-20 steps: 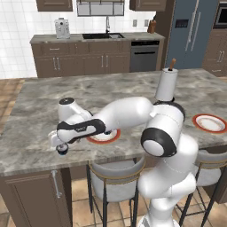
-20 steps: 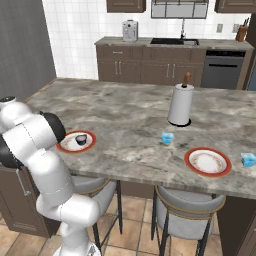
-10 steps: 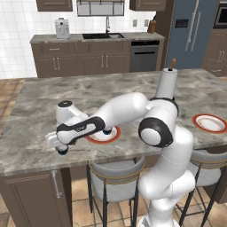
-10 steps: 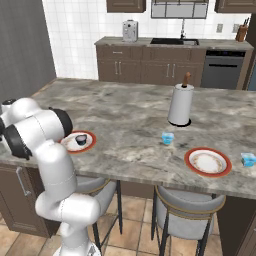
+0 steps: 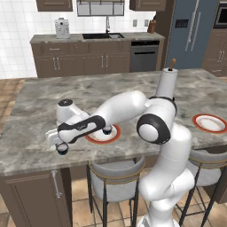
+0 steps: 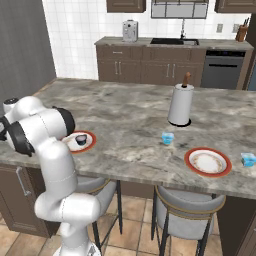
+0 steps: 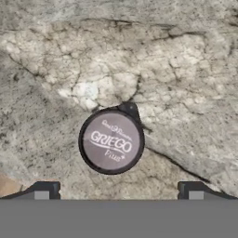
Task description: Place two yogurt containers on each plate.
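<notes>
Marble counter. Claw spread wide, empty, poised above counter just beside navy cup, not yet lined up over it; nearby plate already holds one cup.

One dark navy yogurt cup stands upright on the counter, its pale round lid reading "GRIEGO". A second navy cup sits on the left plate. The two light blue cups stand on the bare counter — one each side of the right plate, neither touching it.
</notes>
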Robot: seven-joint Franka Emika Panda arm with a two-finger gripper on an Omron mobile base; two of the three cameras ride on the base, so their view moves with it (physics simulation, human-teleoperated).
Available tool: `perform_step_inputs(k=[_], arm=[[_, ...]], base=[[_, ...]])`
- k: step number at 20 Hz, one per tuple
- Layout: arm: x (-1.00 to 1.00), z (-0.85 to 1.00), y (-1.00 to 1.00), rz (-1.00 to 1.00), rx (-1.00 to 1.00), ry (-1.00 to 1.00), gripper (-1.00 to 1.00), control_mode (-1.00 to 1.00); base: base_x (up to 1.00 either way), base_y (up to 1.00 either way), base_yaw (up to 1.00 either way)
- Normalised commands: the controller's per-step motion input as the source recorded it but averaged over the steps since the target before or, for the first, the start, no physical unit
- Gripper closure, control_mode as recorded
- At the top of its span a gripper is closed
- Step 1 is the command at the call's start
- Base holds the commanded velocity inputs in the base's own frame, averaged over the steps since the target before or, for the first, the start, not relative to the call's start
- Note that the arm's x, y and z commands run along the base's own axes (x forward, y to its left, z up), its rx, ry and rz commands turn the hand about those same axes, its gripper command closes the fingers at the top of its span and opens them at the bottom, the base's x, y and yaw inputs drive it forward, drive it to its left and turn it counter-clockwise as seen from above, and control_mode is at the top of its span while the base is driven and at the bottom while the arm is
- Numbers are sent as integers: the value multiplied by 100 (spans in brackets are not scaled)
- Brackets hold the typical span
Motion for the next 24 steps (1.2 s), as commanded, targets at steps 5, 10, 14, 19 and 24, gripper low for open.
perform_step_inputs(k=[5, 10, 14, 19, 24], arm=[[2, -8, 7, 0, 0, 0, -100, -100], [0, -10, 22, 0, 0, 0, -100, -100], [0, 0, 0, 0, 0, 0, -100, -100], [7, -1, 0, 0, 0, 0, -100, -100], [18, -24, -1, 0, 0, 0, -100, -100]], base=[[0, 0, 0], [0, 0, 0], [0, 0, 0], [0, 0, 0], [0, 0, 0]])
